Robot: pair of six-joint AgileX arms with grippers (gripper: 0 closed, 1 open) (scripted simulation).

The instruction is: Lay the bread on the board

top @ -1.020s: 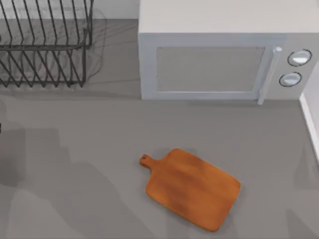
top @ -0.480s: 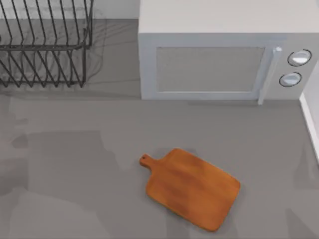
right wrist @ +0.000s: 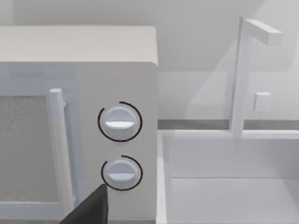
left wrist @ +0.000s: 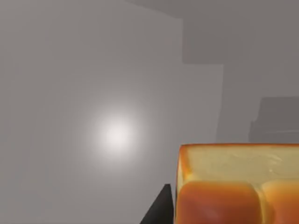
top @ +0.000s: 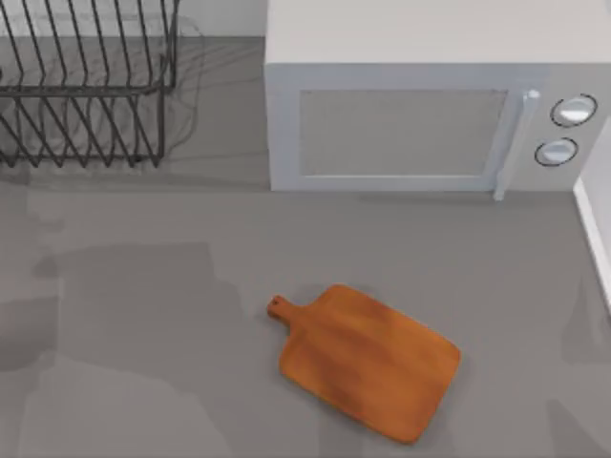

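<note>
Grey tabletop (top: 172, 248) runs under a white microwave (top: 401, 124) at the back and a black wire dish rack (top: 86, 86) in the back left corner. Toward the front, right of centre, the board (top: 368, 361) lies flat and bare, its short handle pointing to the left and back.

From the left wrist camera, the bread (left wrist: 238, 184) sits close up against the grey tabletop, with a dark finger (left wrist: 159, 210) of the left gripper just beside it; it seems clamped on the loaf, though I cannot tell for certain.

From the right wrist camera come the microwave's two knobs (right wrist: 120, 122), a white sink basin (right wrist: 233, 182) beside it, and one dark fingertip (right wrist: 91, 210); whether the right gripper is apart or together, I cannot tell.
</note>
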